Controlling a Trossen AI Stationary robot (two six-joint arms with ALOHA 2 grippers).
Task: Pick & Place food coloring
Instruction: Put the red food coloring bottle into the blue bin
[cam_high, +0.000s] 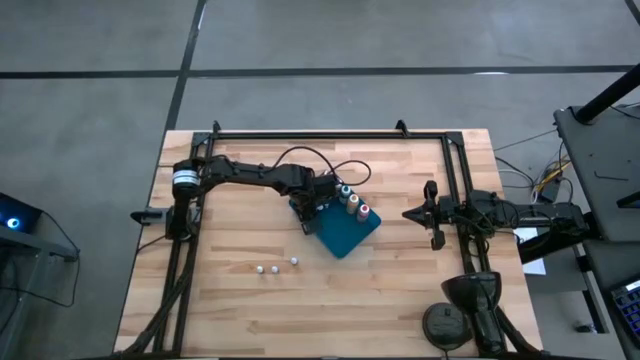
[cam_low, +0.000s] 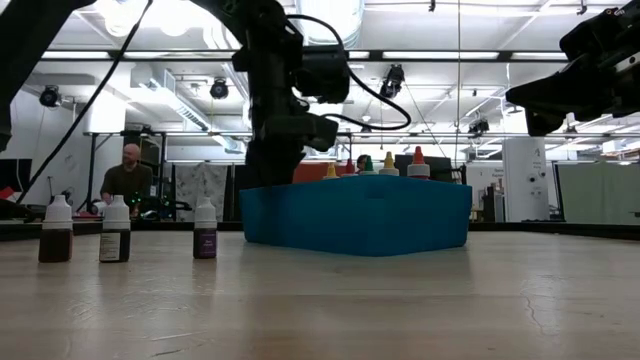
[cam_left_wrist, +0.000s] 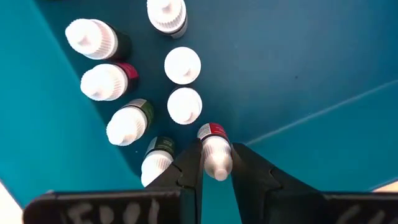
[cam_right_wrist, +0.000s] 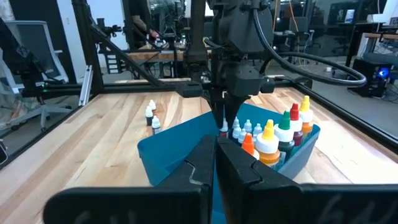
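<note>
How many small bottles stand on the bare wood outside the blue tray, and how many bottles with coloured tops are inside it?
White-topped bottles on the wood: 3
Coloured-topped bottles in the tray: 5
Total: 8

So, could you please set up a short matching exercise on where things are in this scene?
Things:
1. left gripper
2. right gripper
3. three small bottles
4. coloured-top bottles

Places or states:
a. standing on the bare wood, outside the tray
b. shut, empty, off to the tray's side
c. clamped on a white-capped bottle
d. lined along the blue tray's edge

Pairs: 1-c, 2-b, 3-a, 4-d
</note>
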